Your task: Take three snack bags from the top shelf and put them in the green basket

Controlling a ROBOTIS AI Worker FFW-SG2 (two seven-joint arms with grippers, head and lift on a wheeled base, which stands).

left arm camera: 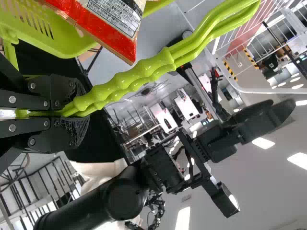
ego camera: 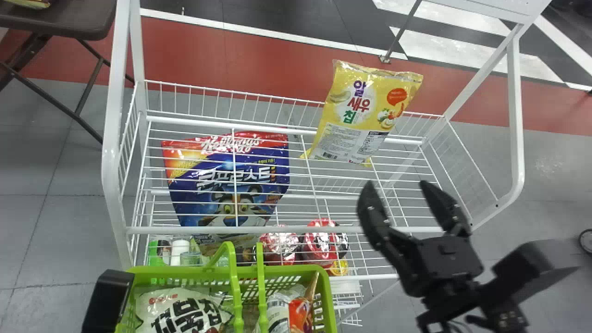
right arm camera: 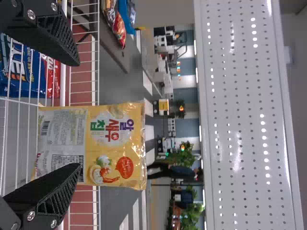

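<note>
Head view: the yellow snack bag (ego camera: 358,111) stands beyond the right tool (ego camera: 396,183), fingers spread.

Large Korean lettering stands on the yellow bag (ego camera: 365,113), blue bag (ego camera: 226,180) and white bag (ego camera: 180,312).

This looks like a large robotics lab or workshop hall with a small shop mock-up. In the head view, a white wire rack (ego camera: 111,152) with packaged food fills the middle, above a green basket (ego camera: 329,300), while a folding table (ego camera: 60,18) stands at upper left. Grey floor (ego camera: 55,162) carries a broad red band (ego camera: 194,55) and white stripes (ego camera: 458,46). The left wrist view shows white equipment (left arm camera: 163,117) mid-frame and strip lights (left arm camera: 263,143) at lower right.
</note>
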